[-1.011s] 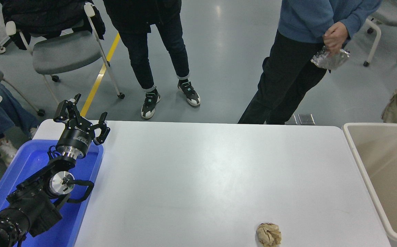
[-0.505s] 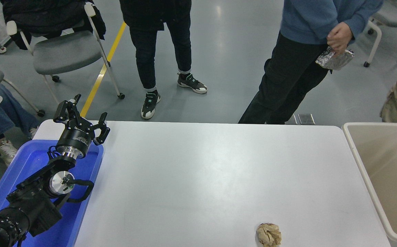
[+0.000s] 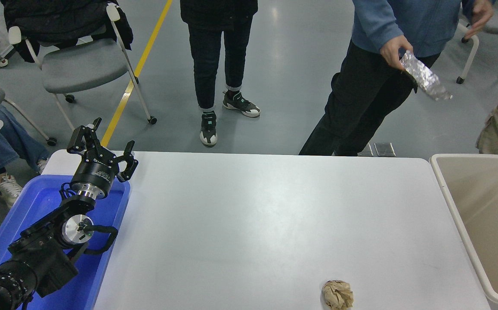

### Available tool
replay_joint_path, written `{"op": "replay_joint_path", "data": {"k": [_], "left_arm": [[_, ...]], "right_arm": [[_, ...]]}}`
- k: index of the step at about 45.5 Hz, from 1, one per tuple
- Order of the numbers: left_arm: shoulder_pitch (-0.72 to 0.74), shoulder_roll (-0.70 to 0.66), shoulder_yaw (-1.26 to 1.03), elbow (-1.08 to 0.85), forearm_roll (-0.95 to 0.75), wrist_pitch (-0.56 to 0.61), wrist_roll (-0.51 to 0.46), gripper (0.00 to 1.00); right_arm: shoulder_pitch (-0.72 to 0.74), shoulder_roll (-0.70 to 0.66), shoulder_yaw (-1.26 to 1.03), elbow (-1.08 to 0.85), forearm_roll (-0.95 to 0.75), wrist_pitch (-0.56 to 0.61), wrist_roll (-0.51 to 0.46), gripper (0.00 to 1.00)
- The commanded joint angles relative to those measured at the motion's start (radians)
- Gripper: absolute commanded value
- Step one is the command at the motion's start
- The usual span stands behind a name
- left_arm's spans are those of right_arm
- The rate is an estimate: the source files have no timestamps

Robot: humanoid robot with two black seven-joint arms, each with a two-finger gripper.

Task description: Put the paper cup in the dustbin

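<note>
Your left pincer sits parked with fingers spread over the blue tray; bin at the bench's right edge, brown paper ball near the front

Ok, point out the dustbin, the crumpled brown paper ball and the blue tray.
dustbin (image 3: 442,181), head view, on its left rim.
crumpled brown paper ball (image 3: 337,294), head view, on its middle.
blue tray (image 3: 38,202), head view, on its bare floor.

Left end effector spread above blue tray; brown paper ball near beige dustbin.
</note>
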Motion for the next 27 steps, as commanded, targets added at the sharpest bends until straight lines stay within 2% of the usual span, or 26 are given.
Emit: {"op": "replay_joint_path", "data": {"k": [1,4,5,8,27], "left_arm": [[0.0,0.0,0.0,0.0,0.0,0.0,0.0,1.0],[-0.001,0.0,0.0,0.0,0.0,0.0,0.0,1.0],[0.0,0.0,0.0,0.0,0.0,0.0,0.0,1.0],[0.0,0.0,0.0,0.0,0.0,0.0,0.0,1.0],[0.0,0.0,0.0,0.0,0.0,0.0,0.0,1.0]], "right_arm": [[-0.005,0.023,0.008,-0.025,0.004,-0.008,-0.005,0.57],[-0.004,0.045,0.02,-0.057,0.013,-0.011,-0.005,0.85],[-0.004,0.051,0.025,-0.068,0.018,-0.011,-0.003,0.91],[-0.004,0.065,0.032,-0.084,0.021,-0.007,-0.005,0.97],[0.002,0.071,0.038,-0.084,0.022,0.004,-0.003,0.99]]}}
